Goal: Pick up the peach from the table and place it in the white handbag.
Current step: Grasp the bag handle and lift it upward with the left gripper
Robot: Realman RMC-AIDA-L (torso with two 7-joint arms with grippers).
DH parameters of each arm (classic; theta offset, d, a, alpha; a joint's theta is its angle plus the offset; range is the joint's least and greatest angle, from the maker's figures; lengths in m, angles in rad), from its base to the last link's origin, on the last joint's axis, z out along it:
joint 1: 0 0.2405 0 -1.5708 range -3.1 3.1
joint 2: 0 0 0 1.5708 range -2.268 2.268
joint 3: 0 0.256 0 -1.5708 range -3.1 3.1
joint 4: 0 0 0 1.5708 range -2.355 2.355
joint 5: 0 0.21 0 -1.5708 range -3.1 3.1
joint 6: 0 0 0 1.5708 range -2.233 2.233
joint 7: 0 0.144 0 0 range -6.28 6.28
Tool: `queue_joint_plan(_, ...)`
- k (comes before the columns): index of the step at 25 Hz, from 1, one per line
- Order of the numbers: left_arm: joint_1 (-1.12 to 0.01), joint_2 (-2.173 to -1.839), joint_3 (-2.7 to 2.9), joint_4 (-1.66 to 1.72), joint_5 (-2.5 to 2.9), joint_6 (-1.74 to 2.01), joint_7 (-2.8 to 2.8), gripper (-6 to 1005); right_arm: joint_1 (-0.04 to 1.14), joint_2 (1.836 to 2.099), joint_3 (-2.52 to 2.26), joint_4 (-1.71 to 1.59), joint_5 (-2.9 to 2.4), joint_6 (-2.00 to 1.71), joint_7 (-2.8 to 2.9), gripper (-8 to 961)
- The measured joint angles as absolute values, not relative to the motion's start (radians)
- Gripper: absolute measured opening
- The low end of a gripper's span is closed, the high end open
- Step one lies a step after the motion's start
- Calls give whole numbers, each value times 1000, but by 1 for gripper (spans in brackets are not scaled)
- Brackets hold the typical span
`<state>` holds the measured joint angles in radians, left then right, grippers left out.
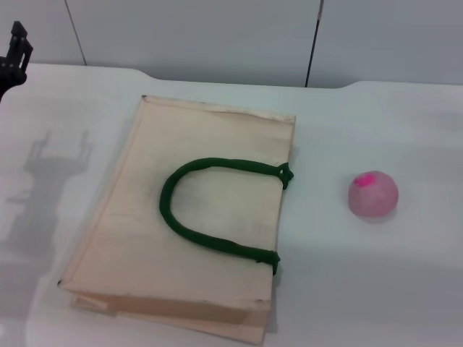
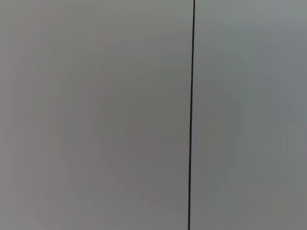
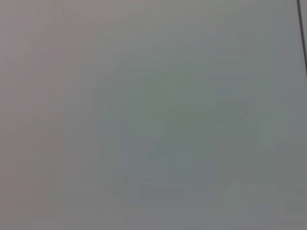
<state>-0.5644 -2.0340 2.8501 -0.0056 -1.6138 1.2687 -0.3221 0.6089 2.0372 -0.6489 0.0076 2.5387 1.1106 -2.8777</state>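
So nothing's grabbed yet, I'm right at the start of this one. The peach is sitting on the white surface on my right side, well apart from the white handbag, which lies flat with its green handle looped on top. My left gripper is barely poking in at the far left edge, way off from both and holding nothing, and I honestly can't tell how wide its jaws are. My right gripper isn't visible at all, and both wrist cams just show blank wall. I'd say the next move is bringing the right jaws over and down around the peach. Getting it in looks tricky, since the bag lies closed.
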Motion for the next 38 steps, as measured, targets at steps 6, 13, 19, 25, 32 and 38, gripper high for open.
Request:
queue_joint_plan(6, -564, -2034, 2850, -6, -1614, 1268, -322, 665, 609, 2037, -649, 8, 2539, 1111, -2878, 892)
queue_joint_plan(13, -565, -2033, 2854, -6, -1608, 1263, -329, 666, 609, 2037, -649, 8, 2539, 1111, -2878, 892)
queue_joint_plan(19, -568, -2032, 2858, -4, -1576, 1261, -373, 667, 607, 2031, -660, 6, 2527, 1096, -2814, 892)
queue_joint_plan(25, -574, -2023, 2861, -44, -1451, 1257, -582, 667, 599, 2021, -751, -12, 2524, 1094, -2706, 892)
queue_joint_plan(32, -653, -2025, 2861, -334, -1095, 1266, -1148, 666, 573, 2010, -1009, -139, 2523, 1075, -2484, 891)
queue_joint_plan(38, -747, -2025, 2862, -536, -784, 1329, -1473, 666, 570, 1976, -1156, -217, 2428, 1068, -2324, 891)
